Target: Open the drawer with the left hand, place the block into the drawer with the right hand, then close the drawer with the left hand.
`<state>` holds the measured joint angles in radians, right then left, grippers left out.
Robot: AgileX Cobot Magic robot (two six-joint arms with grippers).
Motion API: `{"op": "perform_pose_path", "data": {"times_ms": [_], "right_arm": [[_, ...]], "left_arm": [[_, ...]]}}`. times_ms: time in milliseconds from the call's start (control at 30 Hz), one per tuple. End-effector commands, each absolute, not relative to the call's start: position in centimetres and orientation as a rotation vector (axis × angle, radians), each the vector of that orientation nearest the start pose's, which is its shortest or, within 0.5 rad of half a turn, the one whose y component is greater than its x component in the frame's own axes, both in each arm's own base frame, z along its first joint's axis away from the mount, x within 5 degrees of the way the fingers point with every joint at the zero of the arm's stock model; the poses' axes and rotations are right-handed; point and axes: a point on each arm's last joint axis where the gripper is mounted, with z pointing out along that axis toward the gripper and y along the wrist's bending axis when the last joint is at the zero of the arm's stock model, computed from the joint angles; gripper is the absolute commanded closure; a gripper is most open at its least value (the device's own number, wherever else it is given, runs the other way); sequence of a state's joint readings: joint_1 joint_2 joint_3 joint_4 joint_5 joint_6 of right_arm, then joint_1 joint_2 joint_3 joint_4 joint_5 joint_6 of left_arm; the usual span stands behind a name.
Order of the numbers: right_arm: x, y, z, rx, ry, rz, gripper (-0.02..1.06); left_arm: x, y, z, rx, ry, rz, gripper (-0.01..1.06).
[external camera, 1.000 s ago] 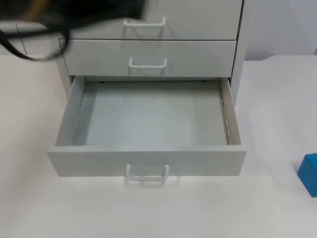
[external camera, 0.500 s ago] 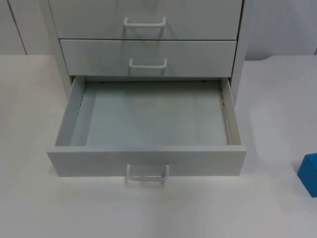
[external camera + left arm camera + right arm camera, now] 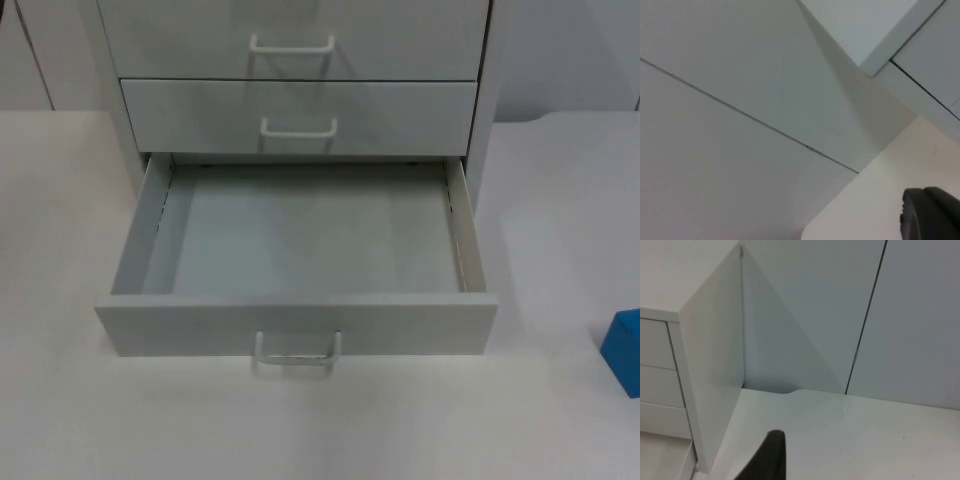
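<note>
The grey cabinet's bottom drawer (image 3: 300,322) stands pulled out, its floor bare, with its white handle (image 3: 296,350) facing the table's front. A blue block (image 3: 625,352) rests on the white table to the right of the drawer, cut off by the picture's edge. My left gripper (image 3: 931,216) is drawn back to the left of the cabinet and looks at the grey partition wall and the table's edge. My right gripper (image 3: 770,455) hangs over the table to the right of the cabinet, facing the partition wall.
Two shut drawers with white handles (image 3: 298,127) sit above the open one. The partition wall (image 3: 840,315) closes the table off behind the cabinet. White table surface (image 3: 320,430) runs in front of the drawer and to both sides.
The left arm's dark blur at the upper left a second ago has left the top view. Drawer and block have not moved.
</note>
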<state>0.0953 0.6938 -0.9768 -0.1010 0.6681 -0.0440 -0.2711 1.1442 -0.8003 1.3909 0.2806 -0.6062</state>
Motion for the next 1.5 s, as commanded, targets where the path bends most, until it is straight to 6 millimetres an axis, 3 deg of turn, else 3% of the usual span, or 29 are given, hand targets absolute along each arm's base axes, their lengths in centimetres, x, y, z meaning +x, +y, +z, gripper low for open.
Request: {"op": "perform_pose_path", "data": {"times_ms": [0, 200, 300, 367, 400, 467, 500, 633, 700, 867, 1133, 1300, 1467], "right_arm": [[11.9, 0.5, 42.1, -0.155, 1.844, -0.078, 0.02], [11.9, 0.5, 42.1, -0.155, 1.844, -0.078, 0.02], [11.9, 0.5, 42.1, -0.155, 1.844, -0.078, 0.02], [11.9, 0.5, 42.1, -0.155, 1.841, -0.077, 0.02], [11.9, 0.5, 42.1, -0.155, 1.841, -0.077, 0.02], [11.9, 0.5, 42.1, -0.155, 1.841, -0.077, 0.02], [11.9, 0.5, 42.1, -0.152, 1.842, -0.075, 0.02], [11.9, 0.5, 42.1, -0.150, 1.844, -0.074, 0.02], [11.9, 0.5, 42.1, -0.150, 1.846, -0.074, 0.02], [11.9, 0.5, 42.1, -0.150, 1.845, -0.074, 0.02], [11.9, 0.5, 42.1, -0.150, 1.847, -0.074, 0.02], [11.9, 0.7, 42.0, -0.141, 1.853, -0.040, 0.02], [11.9, 0.8, 41.9, -0.135, 1.869, -0.015, 0.02]], "left_arm": [[24.6, -4.1, 33.0, 0.774, 1.739, 0.609, 1.05], [24.6, -3.5, 33.0, 0.775, 1.754, 0.704, 1.00], [24.6, -3.2, 33.0, 0.838, 1.744, 0.785, 0.76], [24.6, -3.3, 32.9, 0.836, 1.745, 0.777, 0.45], [24.6, -3.3, 32.9, 0.836, 1.745, 0.777, 0.45], [24.5, -3.3, 32.9, 0.829, 1.751, 0.769, 0.06], [24.5, -3.3, 32.9, 0.830, 1.753, 0.772, 0.00], [24.4, -3.3, 32.9, 0.803, 1.772, 0.753, 0.00], [23.8, -3.5, 33.3, 0.688, 1.837, 0.623, 0.00], [23.0, -4.1, 34.1, 0.758, 1.814, 0.612, 0.00], [22.8, -3.9, 37.3, 0.313, 1.961, 0.215, 0.00], [22.5, -3.2, 38.0, 0.078, 1.979, 0.001, 0.00], [21.3, -2.6, 39.0, -0.022, 1.934, -0.048, 0.00]]}}
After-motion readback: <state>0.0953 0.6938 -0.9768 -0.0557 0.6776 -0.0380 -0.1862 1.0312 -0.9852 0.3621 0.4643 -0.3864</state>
